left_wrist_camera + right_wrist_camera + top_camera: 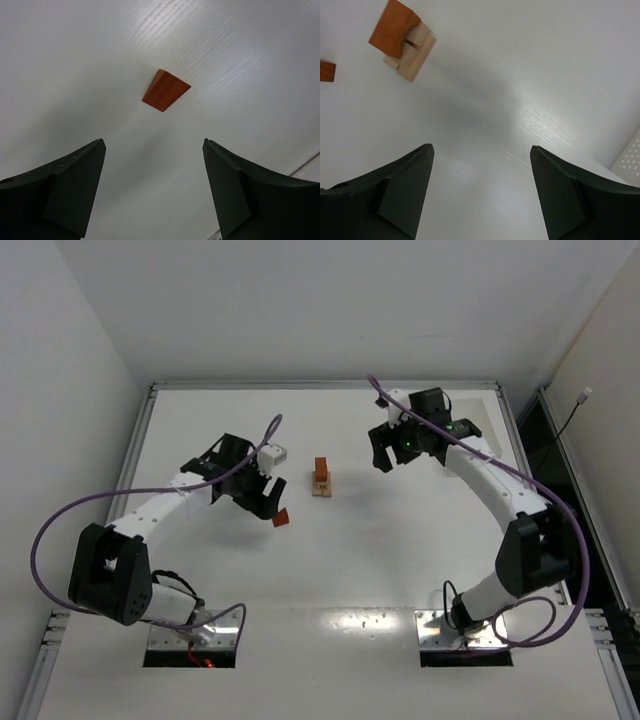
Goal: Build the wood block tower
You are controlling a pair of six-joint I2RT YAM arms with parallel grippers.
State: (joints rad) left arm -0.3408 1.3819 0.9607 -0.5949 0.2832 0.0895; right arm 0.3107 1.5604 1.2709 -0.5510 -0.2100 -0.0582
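A short tower [321, 478] stands mid-table: a reddish-brown block on top of pale tan blocks, also seen at the top left of the right wrist view [402, 40]. One loose reddish-brown wood block [281, 519] lies flat to its left. In the left wrist view this block [166, 90] sits ahead of the fingertips, apart from them. My left gripper [262, 502] [154, 145] is open with only bare table between its fingers. To the right of the tower, well away from it, my right gripper [393, 460] [481, 147] is open and holds nothing.
The white table [330, 580] has a raised metal rim along its far edge [320, 384] and sides. A purple cable [60, 515] loops off the left arm. A perforated white surface [629, 160] shows at the right edge of the right wrist view.
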